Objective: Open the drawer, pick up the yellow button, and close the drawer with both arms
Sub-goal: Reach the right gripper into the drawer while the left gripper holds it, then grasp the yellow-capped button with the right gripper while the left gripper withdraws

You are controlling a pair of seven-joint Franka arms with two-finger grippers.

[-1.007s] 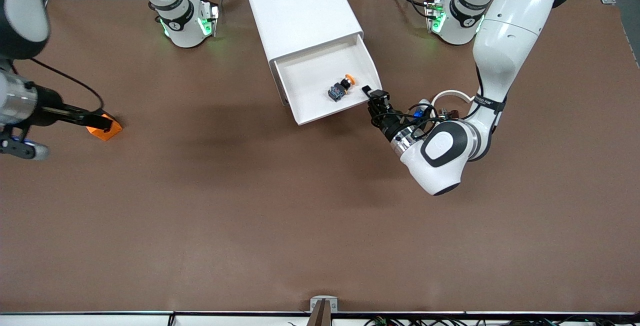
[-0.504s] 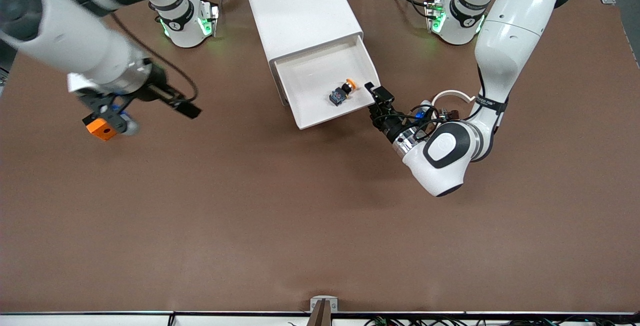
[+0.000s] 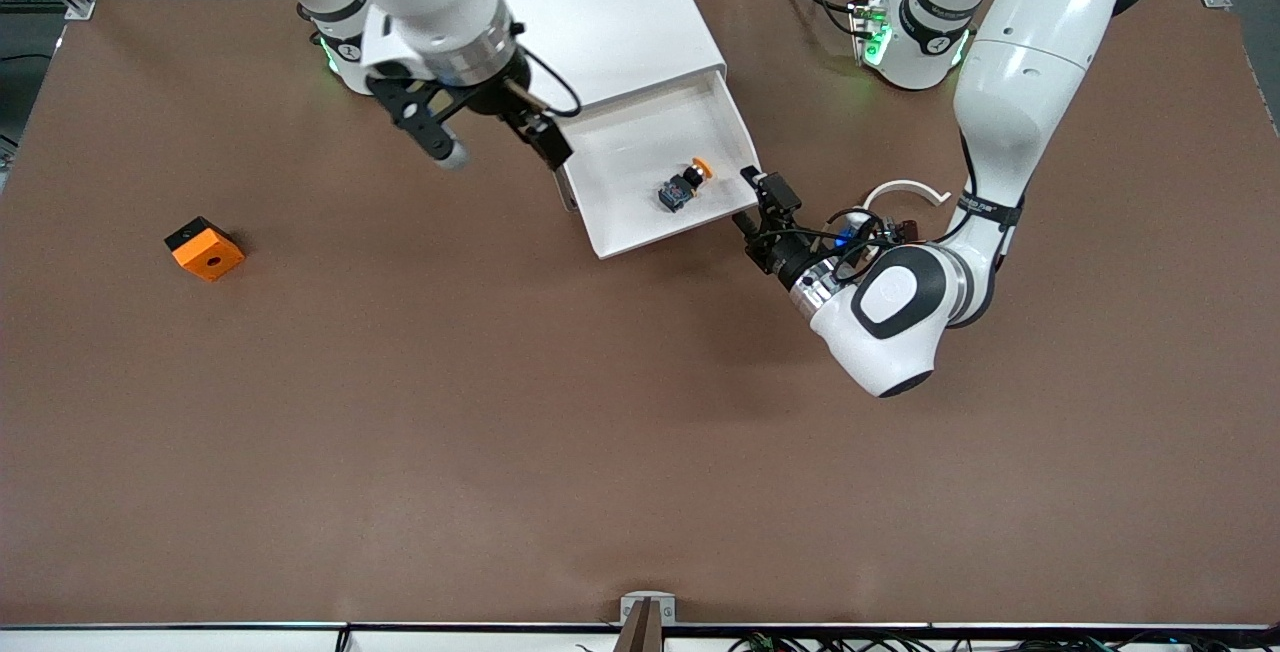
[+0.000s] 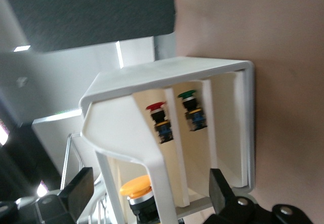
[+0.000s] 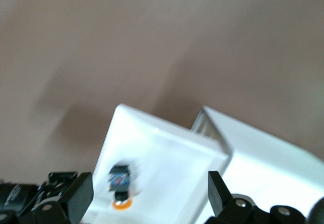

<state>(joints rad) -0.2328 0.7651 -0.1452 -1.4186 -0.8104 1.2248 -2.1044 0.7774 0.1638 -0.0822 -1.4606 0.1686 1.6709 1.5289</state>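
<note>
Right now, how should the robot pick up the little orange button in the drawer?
Probably from above, pinching the dark body of the button. It lies tipped on its side on the floor of the open drawer, walls around it, so only the top is free. The right gripper, open, is over the drawer's edge.

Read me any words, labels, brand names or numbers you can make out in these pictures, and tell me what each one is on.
None reads clearly.
Small dark print on the left arm wrist band: too small to read.
Markings on both arm bases: too small to read.
The cabinet, drawer, button and orange cube: no text visible.
</note>
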